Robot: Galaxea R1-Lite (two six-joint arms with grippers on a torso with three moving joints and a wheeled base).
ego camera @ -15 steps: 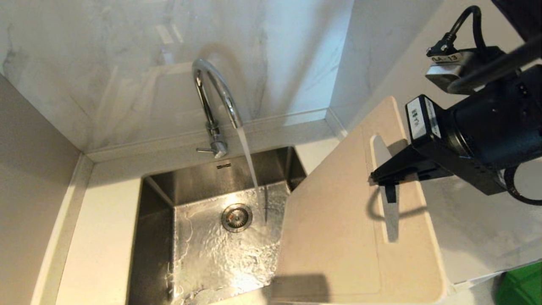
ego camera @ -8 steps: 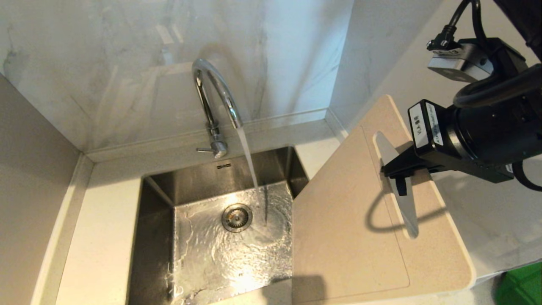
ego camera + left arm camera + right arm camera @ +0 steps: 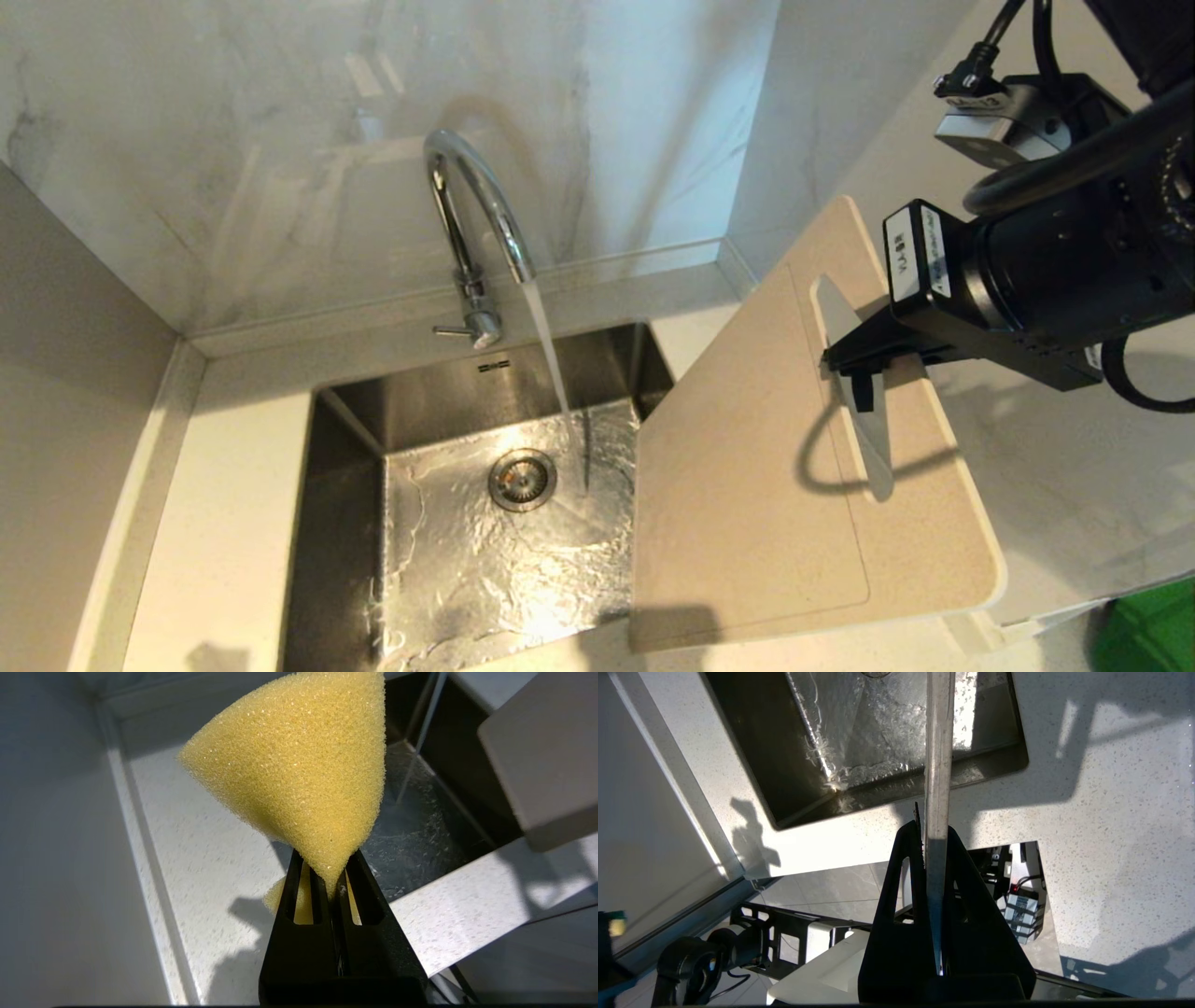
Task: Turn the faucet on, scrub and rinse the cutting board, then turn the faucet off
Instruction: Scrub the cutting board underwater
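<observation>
The right gripper (image 3: 934, 858) has its black fingers pinched on the thin edge of the cutting board (image 3: 747, 485) beside its slot handle, holding the smooth cream-beige, round-cornered slab tilted above the speckled counter (image 3: 233, 523), its lower corner overhanging the sink (image 3: 355, 448); the left gripper (image 3: 329, 877) squeezes a porous yellow sponge (image 3: 299, 765) into a cone, its fingers pressed tight on the narrow end; the chrome gooseneck faucet (image 3: 471, 201) pours a clear stream into the rectangular steel basin, where water ripples around the round drain (image 3: 522, 479).
</observation>
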